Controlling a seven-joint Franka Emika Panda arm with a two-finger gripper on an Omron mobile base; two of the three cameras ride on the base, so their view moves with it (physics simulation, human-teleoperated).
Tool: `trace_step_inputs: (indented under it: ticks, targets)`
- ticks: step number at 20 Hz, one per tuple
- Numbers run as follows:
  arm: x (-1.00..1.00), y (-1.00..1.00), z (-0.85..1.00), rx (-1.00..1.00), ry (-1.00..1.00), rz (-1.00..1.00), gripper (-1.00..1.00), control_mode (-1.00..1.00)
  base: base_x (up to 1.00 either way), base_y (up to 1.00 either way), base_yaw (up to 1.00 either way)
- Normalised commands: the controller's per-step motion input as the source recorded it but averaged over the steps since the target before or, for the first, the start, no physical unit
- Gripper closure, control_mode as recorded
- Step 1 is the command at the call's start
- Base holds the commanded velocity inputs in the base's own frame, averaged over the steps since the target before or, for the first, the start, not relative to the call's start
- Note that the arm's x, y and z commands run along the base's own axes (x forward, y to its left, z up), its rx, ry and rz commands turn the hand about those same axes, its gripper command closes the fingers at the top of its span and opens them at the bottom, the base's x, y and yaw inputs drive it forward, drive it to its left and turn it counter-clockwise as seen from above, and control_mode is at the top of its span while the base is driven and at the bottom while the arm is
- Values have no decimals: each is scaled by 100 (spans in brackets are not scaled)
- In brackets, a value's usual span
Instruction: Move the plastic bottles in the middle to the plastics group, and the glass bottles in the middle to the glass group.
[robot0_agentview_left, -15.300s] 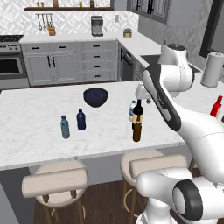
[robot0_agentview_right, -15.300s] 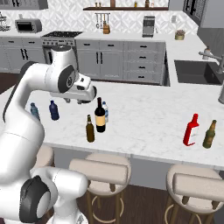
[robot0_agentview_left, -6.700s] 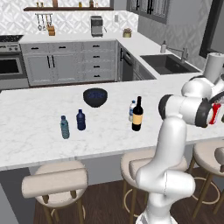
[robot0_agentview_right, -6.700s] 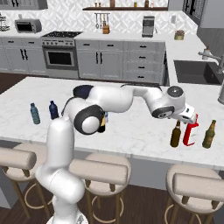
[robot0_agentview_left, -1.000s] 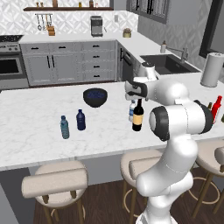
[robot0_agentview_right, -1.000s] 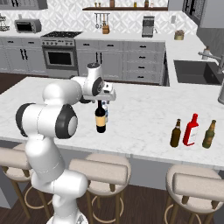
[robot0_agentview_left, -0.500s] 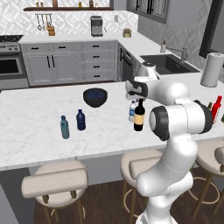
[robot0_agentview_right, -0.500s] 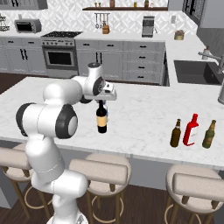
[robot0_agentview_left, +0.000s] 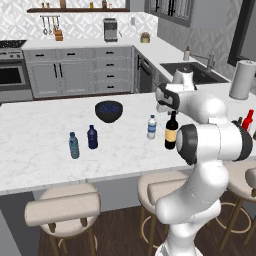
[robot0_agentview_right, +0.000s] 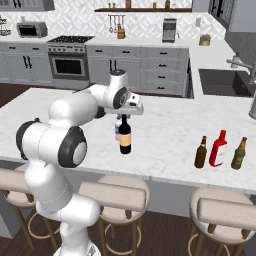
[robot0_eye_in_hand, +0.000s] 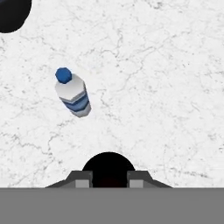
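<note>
Wine bottle neck found newly clamped; glass transfer judged already under way.

The island counter (robot0_agentview_left: 40, 150) carried the wine bottle (robot0_agentview_right: 125, 140) upright, long axis vertical, neck toward twelve o'clock. The gripper (robot0_agentview_right: 131, 108), wide a second before, was recorded clenched on that neck. The water bottle (robot0_agentview_left: 152, 126) was noted just beside, at nine o'clock, also upright. The red bottle (robot0_agentview_right: 218, 148) was observed well apart, at three o'clock.
</note>
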Motion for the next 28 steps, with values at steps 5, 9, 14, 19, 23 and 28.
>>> trace_step_inputs:
  ticks: [5, 9, 14, 19, 23, 28]
  targets:
    - [-23, -95, 8, 0, 0, 0, 100, -100, 0, 0, 0]
    - [-2, -91, 0, -3, 3, -18, 100, -100, 0, 0, 0]
    - [5, -84, 0, -4, 5, -26, 100, -100, 0, 0, 0]
    - [15, -79, 1, -7, 3, -29, 100, -100, 0, 0, 0]
    - [27, -61, 0, -2, 2, -25, 100, -100, 0, 0, 0]
    - [36, -36, -5, 0, 0, -15, 100, -100, 0, 0, 0]
